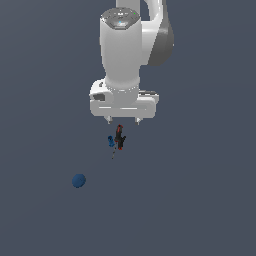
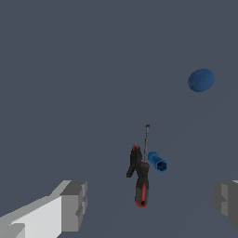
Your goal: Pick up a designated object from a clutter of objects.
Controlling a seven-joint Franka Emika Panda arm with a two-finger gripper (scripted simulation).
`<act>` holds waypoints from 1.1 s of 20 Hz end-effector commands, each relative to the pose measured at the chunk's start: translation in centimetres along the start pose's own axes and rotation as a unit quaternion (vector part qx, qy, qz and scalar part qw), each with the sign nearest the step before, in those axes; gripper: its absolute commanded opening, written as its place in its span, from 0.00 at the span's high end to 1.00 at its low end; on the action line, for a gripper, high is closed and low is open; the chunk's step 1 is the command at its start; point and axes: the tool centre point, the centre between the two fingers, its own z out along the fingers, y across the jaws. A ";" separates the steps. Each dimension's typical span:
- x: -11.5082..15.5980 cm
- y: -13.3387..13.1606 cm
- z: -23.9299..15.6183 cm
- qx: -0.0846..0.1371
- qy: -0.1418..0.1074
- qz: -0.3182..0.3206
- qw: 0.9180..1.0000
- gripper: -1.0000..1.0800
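Note:
The designated object (image 1: 111,141) is a tiny bright-blue blocky piece lying on the grey floor; the wrist view shows it (image 2: 157,161) with a wider end. It belongs to the clutter of objects: right beside it lies a slim black-and-red tool (image 1: 119,137) (image 2: 140,179), and a thin grey sliver (image 1: 114,153) (image 2: 147,139) stretches away from them. My gripper (image 1: 123,120) (image 2: 151,204) hangs above the cluster, open, with nothing between its fingers (image 2: 73,204). In the wrist view the blue piece shows between the two fingers, further out than the fingertips.
A round dark-blue ball (image 1: 78,180) (image 2: 201,80) rests apart from the cluster, toward the exterior view's lower left. The floor (image 1: 200,200) is a flat, plain grey surface.

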 end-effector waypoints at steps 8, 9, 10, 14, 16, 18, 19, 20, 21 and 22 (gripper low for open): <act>-1.6 3.5 8.3 0.006 0.001 0.050 0.999 0.04; -1.9 3.9 9.3 0.006 0.001 0.056 0.998 0.04; -2.2 4.2 10.1 0.006 0.001 0.061 0.998 0.04; -3.5 5.5 13.0 0.006 0.002 0.081 0.997 0.04; -4.1 6.0 14.1 0.006 0.002 0.089 0.996 0.04; -4.6 6.5 15.0 0.005 0.002 0.096 0.995 0.04; -4.8 6.7 15.4 0.005 0.002 0.099 0.995 0.04; -5.0 6.8 15.7 0.005 0.002 0.102 0.995 0.04; -5.2 7.0 16.0 0.005 0.002 0.104 0.995 0.04; -5.4 7.1 16.3 0.005 0.002 0.106 0.994 0.04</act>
